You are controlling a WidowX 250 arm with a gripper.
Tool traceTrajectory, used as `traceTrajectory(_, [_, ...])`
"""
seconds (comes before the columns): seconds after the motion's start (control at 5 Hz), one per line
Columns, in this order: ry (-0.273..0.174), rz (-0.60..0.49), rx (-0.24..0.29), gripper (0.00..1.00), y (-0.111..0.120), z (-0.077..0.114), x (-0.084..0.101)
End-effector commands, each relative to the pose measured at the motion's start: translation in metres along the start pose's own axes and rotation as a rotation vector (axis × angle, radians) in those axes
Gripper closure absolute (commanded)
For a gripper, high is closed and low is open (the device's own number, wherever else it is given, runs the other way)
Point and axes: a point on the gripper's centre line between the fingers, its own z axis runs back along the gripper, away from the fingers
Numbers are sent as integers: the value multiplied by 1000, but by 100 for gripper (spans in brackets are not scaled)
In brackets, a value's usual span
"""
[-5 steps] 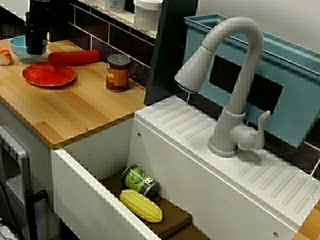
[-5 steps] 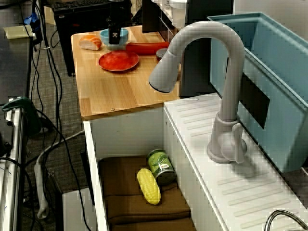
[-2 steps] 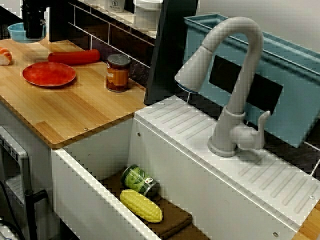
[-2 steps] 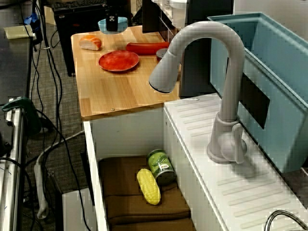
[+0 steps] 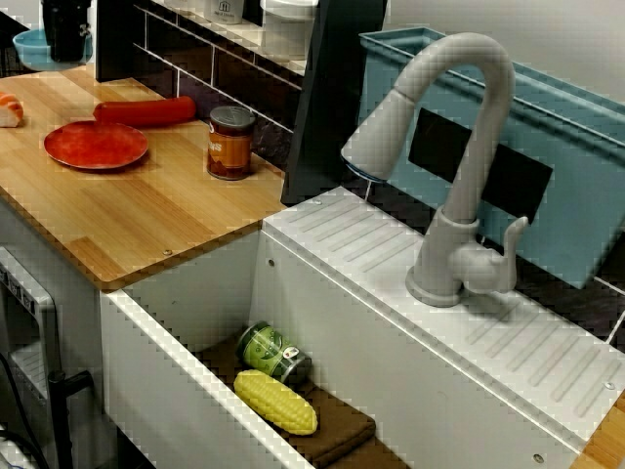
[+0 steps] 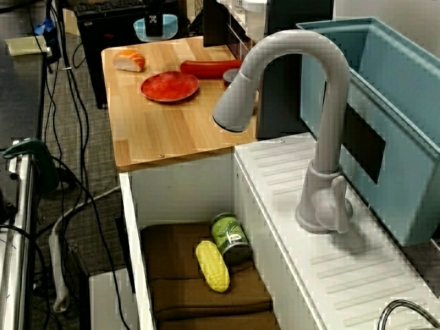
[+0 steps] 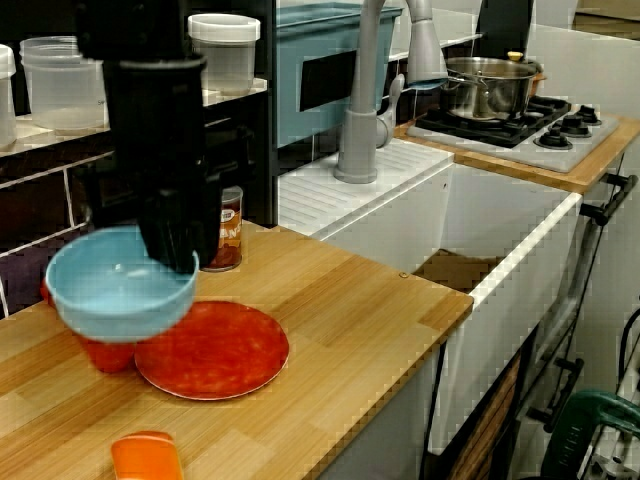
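My gripper (image 7: 176, 252) is shut on the rim of a light blue bowl (image 7: 118, 290) and holds it in the air above the wooden counter (image 7: 340, 300), a little beyond a red plate (image 7: 212, 350). In the view over the sink the gripper (image 5: 65, 47) and bowl (image 5: 27, 47) sit at the top left, past the plate (image 5: 96, 145). The view along the counter shows the bowl (image 6: 148, 29) at the far end, with the gripper (image 6: 160, 25) in front of it.
A long red sausage (image 5: 145, 111) and a jar (image 5: 230, 143) lie by the back wall. An orange and white piece (image 6: 129, 61) rests near the counter's edge. The sink (image 5: 176, 391) holds a corn cob (image 5: 275, 402) and a green can (image 5: 273, 353). A grey faucet (image 5: 459, 176) stands behind it.
The gripper has lifted the blue bowl off the counter and carried it up and away from the red plate. Nothing else has moved.
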Motion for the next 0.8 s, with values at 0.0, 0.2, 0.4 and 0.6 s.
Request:
traceTrajectory(0.0, [-64, -40, -59, 100, -40, 56, -13])
traceTrajectory(0.2, [-49, -52, -100, 100, -53, 58, -18])
traceTrajectory(0.4, [-25, -63, -106, 100, -71, 61, -20])
traceTrajectory(0.6, [-10, -117, -158, 100, -91, 60, -28])
